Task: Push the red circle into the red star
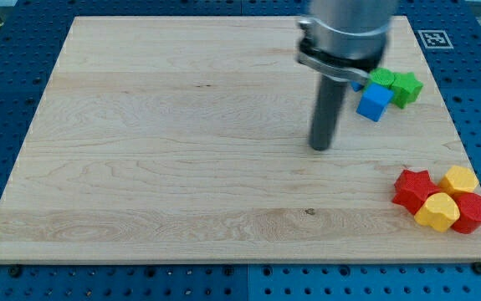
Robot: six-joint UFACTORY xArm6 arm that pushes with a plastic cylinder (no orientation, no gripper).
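The red star (412, 189) lies near the view's bottom right. The red circle (473, 211) lies to its right at the board's edge, with a yellow block (437, 211) between them and touching both. Another yellow block (459, 180) sits just above, against the star. My tip (319, 147) rests on the board well to the view's left and above this cluster, touching no block.
A blue cube (375, 102), a green block (381, 79) and a green star (406, 87) cluster at the view's upper right, right of the rod. The wooden board (181, 150) sits on a blue pegboard table. A marker tag (434, 38) sits at the top right.
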